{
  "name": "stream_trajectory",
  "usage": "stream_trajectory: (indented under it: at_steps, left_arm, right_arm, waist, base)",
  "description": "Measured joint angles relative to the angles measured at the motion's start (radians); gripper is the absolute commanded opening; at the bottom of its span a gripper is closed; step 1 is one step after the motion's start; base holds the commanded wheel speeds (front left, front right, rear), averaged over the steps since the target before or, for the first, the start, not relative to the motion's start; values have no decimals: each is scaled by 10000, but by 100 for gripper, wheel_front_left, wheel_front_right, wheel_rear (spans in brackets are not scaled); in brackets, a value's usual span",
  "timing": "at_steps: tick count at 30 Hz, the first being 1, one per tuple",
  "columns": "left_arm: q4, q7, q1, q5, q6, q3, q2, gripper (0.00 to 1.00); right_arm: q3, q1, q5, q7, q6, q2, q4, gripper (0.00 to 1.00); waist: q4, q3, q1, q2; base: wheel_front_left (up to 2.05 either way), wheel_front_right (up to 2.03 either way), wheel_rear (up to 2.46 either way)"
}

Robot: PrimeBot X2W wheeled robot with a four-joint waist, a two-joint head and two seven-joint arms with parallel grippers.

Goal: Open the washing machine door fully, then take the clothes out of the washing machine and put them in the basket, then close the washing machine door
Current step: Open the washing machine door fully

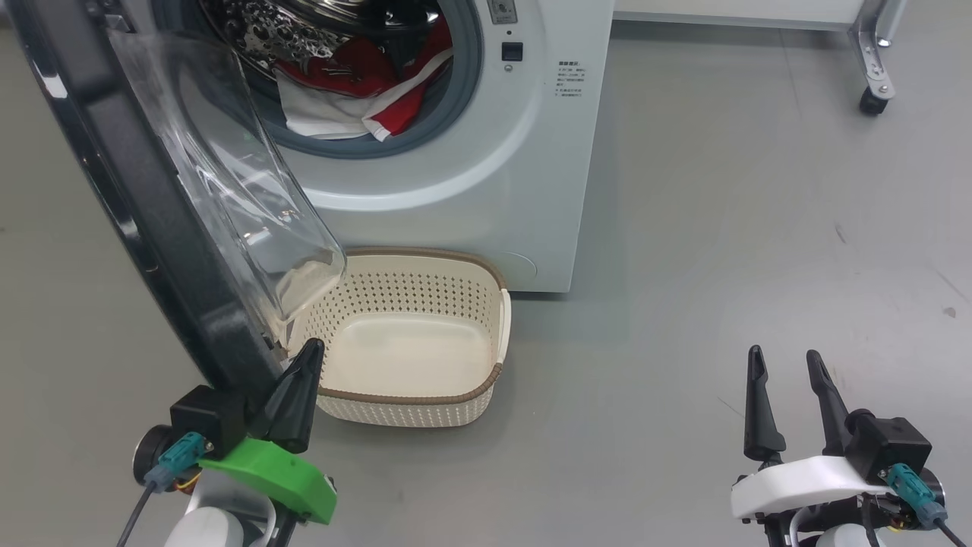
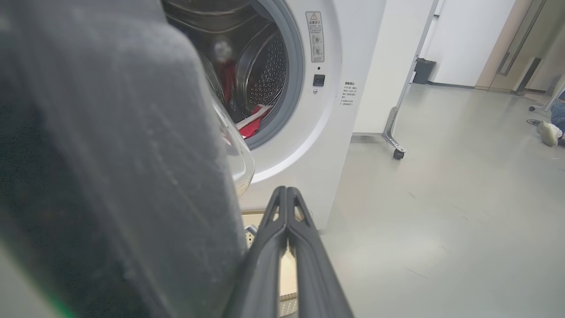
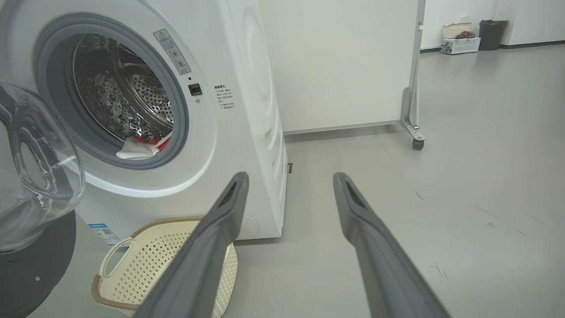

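Note:
The white washing machine [image 1: 486, 175] [image 3: 247, 110] stands ahead with its door [image 1: 152, 220] swung out toward me, black rim and clear glass bowl [image 3: 35, 172] over the basket's left end. Red and white clothes [image 1: 357, 91] [image 3: 139, 148] [image 2: 254, 123] lie in the drum mouth. The cream basket [image 1: 486, 380] [image 3: 145, 265] sits empty on the floor before the machine. My left gripper [image 1: 307, 361] [image 2: 287, 192] is shut with nothing in it, close beside the door's lower rim [image 2: 132, 176]. My right gripper [image 1: 786, 365] [image 3: 289, 179] is open, well above the floor at the right.
Grey floor [image 1: 759, 228] spreads to the right of the machine. A white panel on a castor frame [image 1: 873, 76] [image 3: 415, 132] stands behind the machine at the right. A person's shoe [image 2: 547, 132] shows far off at the right edge of the left wrist view.

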Motion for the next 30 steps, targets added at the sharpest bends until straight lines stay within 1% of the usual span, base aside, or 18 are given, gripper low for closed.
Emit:
stream_trajectory:
  at_steps: [14, 18, 22, 30]
  left_arm:
    - [345, -180, -82, -35, 0, 44, -19, 0]
    - [364, -313, -85, -79, 27, 297, -13, 0]
    - [393, -464, -87, -178, 184, 629, 25, 0]
    - [472, -619, -87, -548, 305, 1118, 77, 0]
  right_arm:
    - [58, 14, 54, 0, 88, 13, 54, 100]
    - [105, 14, 73, 0, 88, 19, 54, 100]
    - [174, 12, 73, 0, 88, 19, 54, 100]
    - [209, 6, 56, 0, 86, 19, 65, 100]
  waist:
    - [1054, 21, 0, 0]
    - [1335, 49, 0, 0]
    - [1559, 130, 0, 0]
    - [1936, 398, 0, 0]
  base:
    - [0, 0, 0]
    - [0, 0, 0]
    - [0, 0, 0]
    - [0, 0, 0]
